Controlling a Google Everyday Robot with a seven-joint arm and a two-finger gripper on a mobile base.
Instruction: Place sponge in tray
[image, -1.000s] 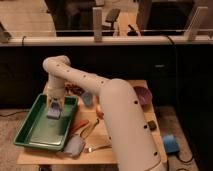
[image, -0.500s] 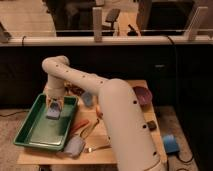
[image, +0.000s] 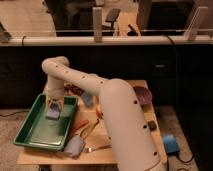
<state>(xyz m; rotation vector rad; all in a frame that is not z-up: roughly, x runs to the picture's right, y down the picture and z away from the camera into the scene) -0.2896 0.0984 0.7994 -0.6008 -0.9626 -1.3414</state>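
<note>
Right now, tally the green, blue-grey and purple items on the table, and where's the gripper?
Green: 1 (tray)
Blue-grey: 3 (sponge in the tray, flat piece, small cup)
Purple: 1 (bowl)
Total: 5
Gripper: over the sponge, above the tray.

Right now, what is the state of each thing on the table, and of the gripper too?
gripper: low over the far end of the tray, right at the sponge.
sponge: inside the tray, under the gripper; held or released, cannot tell.
tray: flat on the table, holding only the sponge.
blue-grey cup: upright, outside the tray.
flat blue-grey piece: lying by the tray's near corner.
purple bowl: upright, on the table's far right.
</note>
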